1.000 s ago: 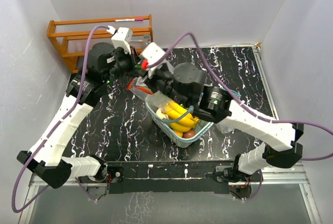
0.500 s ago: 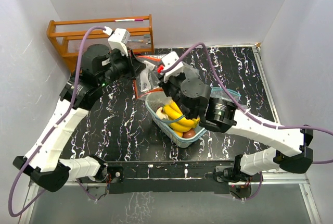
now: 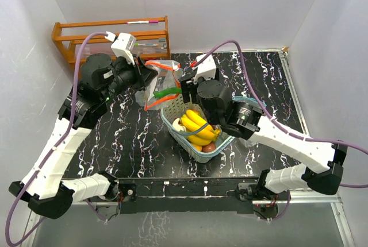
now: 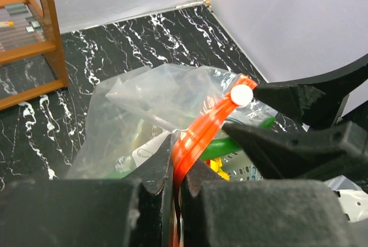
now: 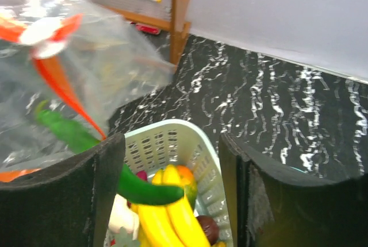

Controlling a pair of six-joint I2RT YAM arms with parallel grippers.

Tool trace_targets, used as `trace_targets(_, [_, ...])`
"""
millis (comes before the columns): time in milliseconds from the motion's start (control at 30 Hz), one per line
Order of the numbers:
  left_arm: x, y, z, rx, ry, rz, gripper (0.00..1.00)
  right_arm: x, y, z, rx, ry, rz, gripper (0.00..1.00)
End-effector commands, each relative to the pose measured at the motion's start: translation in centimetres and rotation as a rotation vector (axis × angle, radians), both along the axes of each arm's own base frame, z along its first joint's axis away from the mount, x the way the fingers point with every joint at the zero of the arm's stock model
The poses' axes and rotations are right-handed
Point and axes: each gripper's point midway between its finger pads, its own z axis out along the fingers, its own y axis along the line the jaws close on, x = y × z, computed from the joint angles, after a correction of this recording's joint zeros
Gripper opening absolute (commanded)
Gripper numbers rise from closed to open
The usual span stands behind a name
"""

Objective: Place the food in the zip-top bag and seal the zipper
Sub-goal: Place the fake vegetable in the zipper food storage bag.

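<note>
My left gripper [image 4: 178,158] is shut on the orange zipper strip [image 4: 201,126] of the clear zip-top bag [image 3: 162,80], holding it up above the table. A white slider [image 4: 241,95] sits on the strip. The long green pepper [image 3: 167,92] pokes out of the bag's mouth, its tip over the basket [image 5: 172,125]. My right gripper [image 3: 185,85] stands open beside the bag mouth, its fingers [image 4: 299,95] by the tip of the green pepper, nothing held. Yellow bananas [image 5: 172,218], a mango [image 5: 188,182] and a dark red fruit [image 5: 208,230] lie in the basket.
The pale teal mesh basket [image 3: 225,142] stands mid-table, just in front of the bag and under my right arm. A wooden rack [image 3: 109,37] stands at the back left against the wall. White walls close in the table on three sides.
My right gripper has opened and let go of the green pepper, which now hangs from the bag mouth. The left arm has shifted left and lifted the bag.
</note>
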Motion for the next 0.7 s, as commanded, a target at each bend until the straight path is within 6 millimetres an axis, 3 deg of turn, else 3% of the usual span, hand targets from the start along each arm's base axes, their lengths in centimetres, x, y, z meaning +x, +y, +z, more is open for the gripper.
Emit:
trace_targets(0, [0.2, -0.7, -0.9, -0.01, 0.015, -0.024, 0.0, -1.0, 3.6, -0.7, 0.096, 0.059, 0.144, 0.72])
trace_targets(167, [1.7, -0.2, -4.7, 0.059, 0.062, 0.038, 0.0, -2.8, 6.2, 0.2, 0.182, 0.065, 0.323, 0.79])
trace_targets(367, [2.6, 0.1, -8.3, 0.12, 0.119, 0.07, 0.0, -3.7, 7.0, 0.4, 0.215, 0.079, 0.386, 0.8])
trace_targets(567, [3.0, 1.3, -9.8, 0.171, 0.138, 0.129, 0.0, -4.1, 4.3, 4.1, 0.333, 0.001, 0.331, 0.93])
trace_targets(667, [3.1, 1.6, -10.0, 0.185, 0.143, 0.147, 0.0, -3.9, 2.9, 4.4, 0.336, -0.001, 0.273, 0.93])
